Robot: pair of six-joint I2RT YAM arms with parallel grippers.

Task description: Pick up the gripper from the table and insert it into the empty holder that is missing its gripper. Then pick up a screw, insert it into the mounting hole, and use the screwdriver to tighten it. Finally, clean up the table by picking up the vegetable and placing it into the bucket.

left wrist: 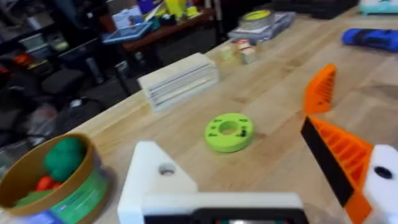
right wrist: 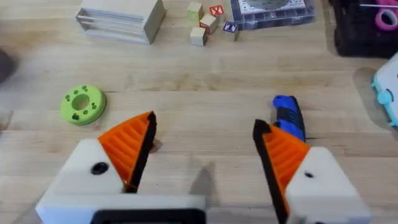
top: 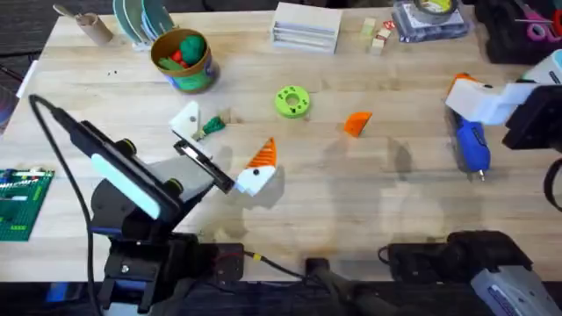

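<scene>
The orange ribbed gripper lies loose on the table, right of centre. My left gripper hovers open over the middle-left. One of its jaws is the bare white empty holder; the other jaw carries an orange pad. The small green vegetable lies beside the empty holder. The bucket stands at the back left with green and red toys inside. The blue screwdriver lies at the right, just below my open right gripper.
A lime-green ring sits mid-table. At the back stand a pale box, small wooden blocks and a clear case. A green baseplate lies at the left edge.
</scene>
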